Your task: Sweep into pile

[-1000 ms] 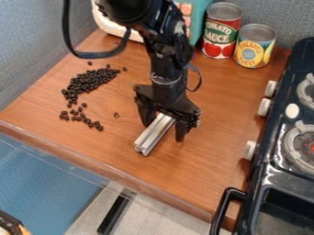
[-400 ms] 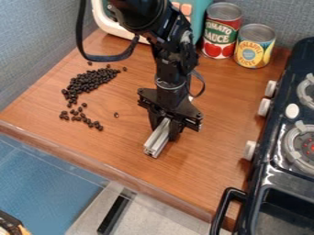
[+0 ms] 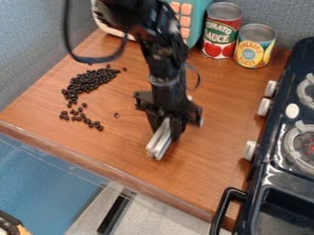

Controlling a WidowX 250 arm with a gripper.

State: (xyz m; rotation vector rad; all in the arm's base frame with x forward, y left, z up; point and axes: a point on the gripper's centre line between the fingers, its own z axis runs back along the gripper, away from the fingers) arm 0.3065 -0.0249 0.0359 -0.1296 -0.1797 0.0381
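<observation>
My black gripper [image 3: 164,129] hangs over the middle of the wooden counter, shut on a silver metal bar [image 3: 159,143]. The bar sticks out below the fingers, slanting down and to the left. To the left of the gripper, a dense cluster of black beans [image 3: 89,82] lies on the counter, with a looser group of beans [image 3: 83,118] just below it. One lone bean [image 3: 116,115] sits between these groups and the gripper.
A red tomato can [image 3: 221,32] and a yellow can [image 3: 255,47] stand at the back, beside a teal and white toy [image 3: 195,23]. The black stove [image 3: 279,142] borders the right side. The counter's front edge [image 3: 122,170] runs diagonally below the bar.
The gripper was open around the bar and has shut on it. Since the middle moment, the bar's lower end has stayed in about the same place; the upper arm has swung left. The beans are unmoved.
</observation>
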